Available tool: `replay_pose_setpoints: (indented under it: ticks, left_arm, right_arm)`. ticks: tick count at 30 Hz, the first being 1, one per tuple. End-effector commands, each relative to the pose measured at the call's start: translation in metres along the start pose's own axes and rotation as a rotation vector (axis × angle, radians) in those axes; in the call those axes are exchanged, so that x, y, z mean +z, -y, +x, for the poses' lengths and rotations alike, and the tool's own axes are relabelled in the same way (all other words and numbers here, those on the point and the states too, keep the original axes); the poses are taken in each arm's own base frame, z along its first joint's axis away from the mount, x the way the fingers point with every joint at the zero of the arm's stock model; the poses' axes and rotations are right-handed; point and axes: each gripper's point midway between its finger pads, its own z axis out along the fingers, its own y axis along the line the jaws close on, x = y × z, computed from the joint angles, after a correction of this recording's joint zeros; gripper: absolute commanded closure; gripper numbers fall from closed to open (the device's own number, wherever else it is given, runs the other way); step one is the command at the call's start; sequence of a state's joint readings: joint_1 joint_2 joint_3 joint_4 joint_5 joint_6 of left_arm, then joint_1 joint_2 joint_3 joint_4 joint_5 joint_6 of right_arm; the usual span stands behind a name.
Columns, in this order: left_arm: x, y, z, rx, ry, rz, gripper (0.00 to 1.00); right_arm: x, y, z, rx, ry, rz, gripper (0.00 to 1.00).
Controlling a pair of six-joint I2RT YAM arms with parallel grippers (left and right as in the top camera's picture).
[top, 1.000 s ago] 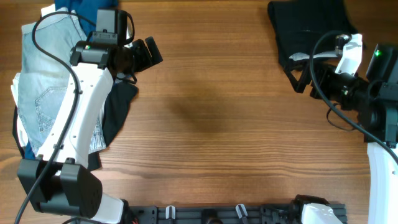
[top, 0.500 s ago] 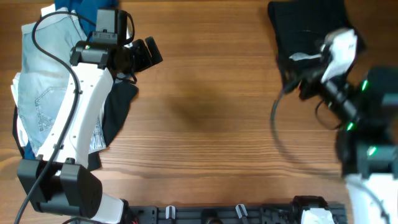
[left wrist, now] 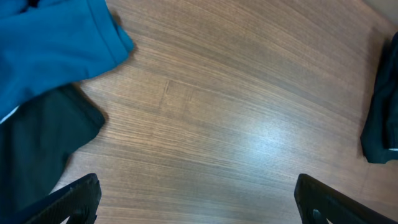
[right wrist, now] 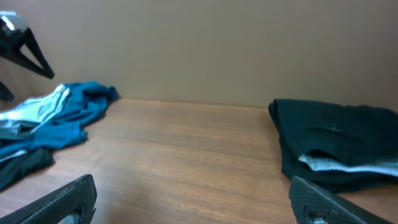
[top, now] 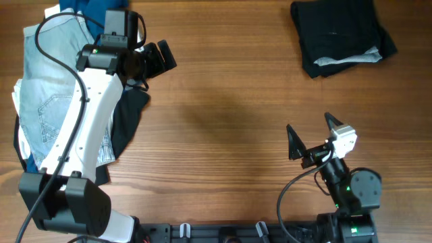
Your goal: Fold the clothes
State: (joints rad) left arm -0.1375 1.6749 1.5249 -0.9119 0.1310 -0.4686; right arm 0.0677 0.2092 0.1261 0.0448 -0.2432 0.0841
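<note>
The black shorts (top: 339,35) lie folded at the back right, a strip of pale grey waistband (top: 351,59) showing at their front edge. They also show in the right wrist view (right wrist: 336,140). My right gripper (top: 312,133) is open and empty, raised over the middle right of the table, well apart from the shorts. A pile lies at the left: light denim (top: 44,94), a bright blue top (top: 74,8) and a black piece (top: 129,115). My left gripper (top: 162,57) is open and empty beside that pile, over bare wood (left wrist: 205,124), with the blue top (left wrist: 56,37) at its left.
The wooden table (top: 223,121) spreads between the pile and the shorts. A black rail (top: 256,231) runs along the front edge. The left arm (top: 81,115) lies over the pile. A plain wall (right wrist: 205,43) stands behind the table.
My right arm has drawn back from the black shorts, leaving them folded on the table. The left arm has not moved.
</note>
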Motion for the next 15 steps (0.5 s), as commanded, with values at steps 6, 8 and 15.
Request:
replay_pose_setpoints:
  ticks: [6,8,15]
  left_arm:
    - [0.004,-0.001,0.001,0.017,-0.007,-0.005,0.00]
    - [0.004,-0.001,0.001,0.017,-0.007,-0.005,0.00]
    - [0.004,0.000,0.001,0.017,-0.007,-0.005,0.00]
  right_arm:
    - [-0.004,0.027,0.027,0.103,0.031,0.150,0.00]
    - [-0.005,0.025,0.033,0.042,0.003,0.141,0.00]
    - [-0.010,0.021,0.020,-0.038,0.056,0.127,0.00]
